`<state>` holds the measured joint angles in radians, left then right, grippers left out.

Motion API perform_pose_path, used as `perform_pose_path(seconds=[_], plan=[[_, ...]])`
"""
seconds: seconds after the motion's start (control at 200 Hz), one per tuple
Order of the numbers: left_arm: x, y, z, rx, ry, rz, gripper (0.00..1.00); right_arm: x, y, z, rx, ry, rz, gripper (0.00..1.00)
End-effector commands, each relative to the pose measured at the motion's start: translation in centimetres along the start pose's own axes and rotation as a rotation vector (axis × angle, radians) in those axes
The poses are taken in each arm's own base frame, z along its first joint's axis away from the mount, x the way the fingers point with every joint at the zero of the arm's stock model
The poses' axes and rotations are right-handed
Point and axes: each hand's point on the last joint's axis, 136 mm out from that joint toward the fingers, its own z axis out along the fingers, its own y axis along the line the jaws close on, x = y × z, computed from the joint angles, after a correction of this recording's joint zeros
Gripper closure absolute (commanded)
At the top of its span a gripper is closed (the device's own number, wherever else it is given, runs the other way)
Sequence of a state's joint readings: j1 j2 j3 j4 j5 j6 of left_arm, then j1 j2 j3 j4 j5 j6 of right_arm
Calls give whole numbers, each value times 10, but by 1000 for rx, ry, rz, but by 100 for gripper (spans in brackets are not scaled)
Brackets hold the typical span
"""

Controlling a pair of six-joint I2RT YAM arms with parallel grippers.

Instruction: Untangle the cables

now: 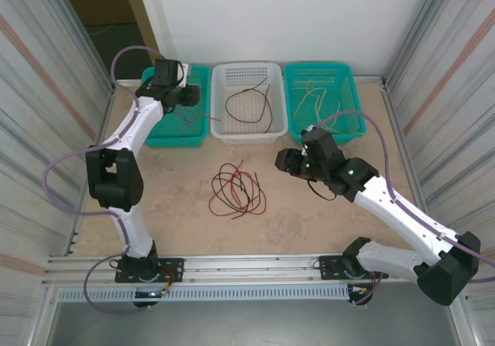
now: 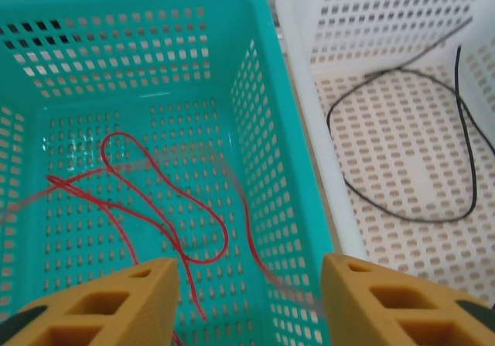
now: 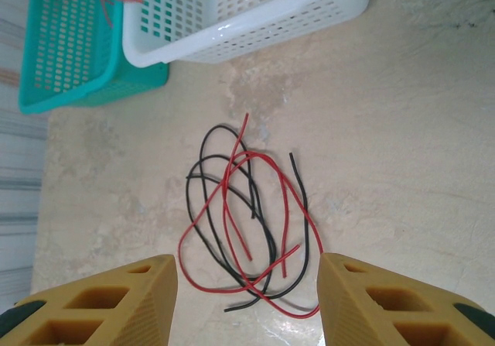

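Note:
A tangle of red and black cables (image 1: 236,190) lies on the table's middle, and it sits just ahead of my right gripper's fingers as the loose pile (image 3: 247,230). My right gripper (image 3: 247,284) is open and above it, to its right in the top view (image 1: 285,160), holding nothing. My left gripper (image 2: 249,284) is open over the left teal basket (image 2: 116,21), where red cables (image 2: 155,207) lie on the floor. One red strand (image 2: 251,230) looks blurred by the basket's right wall. A black cable (image 2: 402,152) lies in the white basket (image 1: 246,133). Yellow cables (image 1: 317,97) lie in the right teal basket.
Three baskets stand in a row at the back: left teal (image 1: 155,133), white, and right teal (image 1: 352,79). Metal walls close in both sides. Bare table surrounds the tangle. A rail (image 1: 255,265) runs along the near edge.

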<state>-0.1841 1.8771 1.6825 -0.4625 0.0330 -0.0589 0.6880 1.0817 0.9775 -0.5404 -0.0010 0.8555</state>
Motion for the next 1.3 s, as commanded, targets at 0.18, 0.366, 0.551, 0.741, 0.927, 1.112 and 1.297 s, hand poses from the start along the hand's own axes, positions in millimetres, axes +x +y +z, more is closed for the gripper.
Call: perform_pose_path(seconds=[0.18,0.366,0.551,0.741,0.927,1.112,1.297], plan=[[6,-20,-77,20,-45,-55,47,3,17,14,-16,44,-60,51],[56,-42,-126,110,-27,-119,50,8,21,27,-4,57,-91,53],[105,-52,-140,191,41,-207,51,-4,58,42,-48,85,-147,67],[150,-66,-146,248,132,-261,52,23,70,57,-25,142,-200,66],[208,-89,-158,318,219,-291,52,72,40,87,53,254,-140,56],[260,-102,-164,353,278,-374,56,105,25,126,160,333,-141,58],[285,-99,-172,351,312,-418,58,132,21,166,218,413,-166,66]])
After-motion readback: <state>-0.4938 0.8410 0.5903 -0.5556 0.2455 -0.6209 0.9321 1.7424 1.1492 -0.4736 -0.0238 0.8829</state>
